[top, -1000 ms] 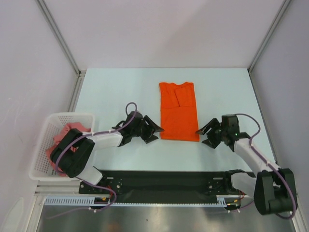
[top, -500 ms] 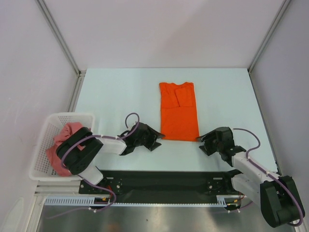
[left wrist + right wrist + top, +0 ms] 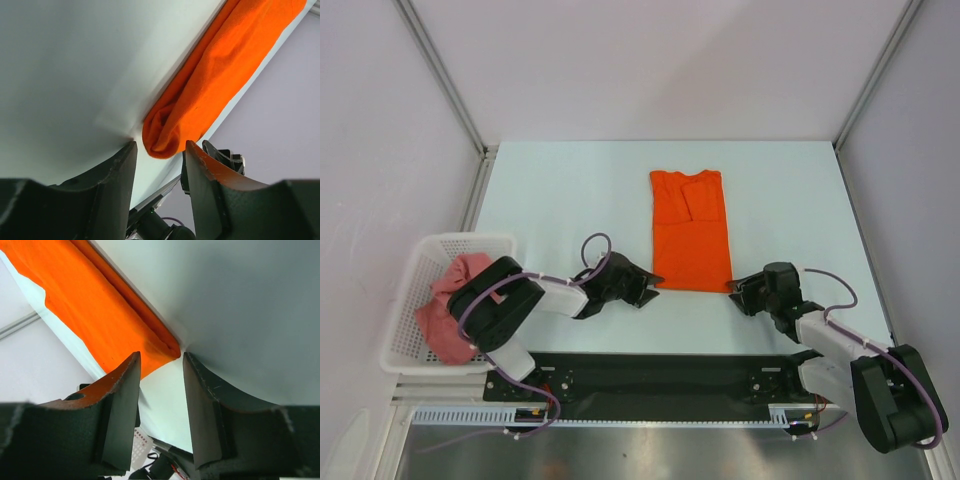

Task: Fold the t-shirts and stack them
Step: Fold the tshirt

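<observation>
Top view alone shows pink t-shirt (image 3: pixel 438 320) in basket (image 3: pixel 405 300).

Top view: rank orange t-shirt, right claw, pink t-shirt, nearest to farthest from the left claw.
1. orange t-shirt, near-left corner at the left claw.
2. right claw, at the shirt's near-right corner.
3. pink t-shirt, far left, in the basket.

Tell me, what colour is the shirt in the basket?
The shirt is dusty salmon-pink. The top external view shows it best.
</observation>
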You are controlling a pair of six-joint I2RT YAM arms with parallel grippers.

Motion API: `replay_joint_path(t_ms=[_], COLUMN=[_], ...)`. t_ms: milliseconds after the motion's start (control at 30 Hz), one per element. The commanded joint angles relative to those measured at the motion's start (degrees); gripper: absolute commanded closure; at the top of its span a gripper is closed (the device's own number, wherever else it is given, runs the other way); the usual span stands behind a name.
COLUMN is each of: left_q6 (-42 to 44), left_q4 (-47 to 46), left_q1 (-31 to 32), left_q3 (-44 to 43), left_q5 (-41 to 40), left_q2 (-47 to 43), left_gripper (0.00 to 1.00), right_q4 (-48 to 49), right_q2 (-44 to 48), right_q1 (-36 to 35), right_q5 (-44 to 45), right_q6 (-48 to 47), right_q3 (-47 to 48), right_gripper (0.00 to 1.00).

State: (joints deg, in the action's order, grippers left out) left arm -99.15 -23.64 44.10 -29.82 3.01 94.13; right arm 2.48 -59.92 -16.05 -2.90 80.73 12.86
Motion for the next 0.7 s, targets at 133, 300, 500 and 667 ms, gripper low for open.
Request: replay_joint_path(t_ms=[133, 300, 500, 667], left_q6=[-2.8, -3.41, -3.94, -3.59], left_q4=[1.06, 0.09, -0.53, -0.97], left_q1=[0.46, 0.46, 0.46, 0.38], left_q3=[-1.03, -0.68, 0.03, 0.91], left_q5=[-2.21, -2.21, -2.13, -2.13], left_q2=[2.29, 2.9, 3.43, 3.7], left_gripper=[0.53, 0.58, 0.59, 0.67], right_q4=[-5.03, -5.12, -4.59, -5.03], right_q2=[-0.9, -2.74, -5.29, -4.77], right_q1=[-0.21, -0.21, -0.21, -0.03], right_q5=[5.97, 5.36, 4.57, 4.48], right_q6=[1.45, 0.92, -0.04, -0.48], right_q3=[-0.65, 0.06, 0.67, 0.15], right_gripper=[0.57, 0.58, 0.59, 0.74])
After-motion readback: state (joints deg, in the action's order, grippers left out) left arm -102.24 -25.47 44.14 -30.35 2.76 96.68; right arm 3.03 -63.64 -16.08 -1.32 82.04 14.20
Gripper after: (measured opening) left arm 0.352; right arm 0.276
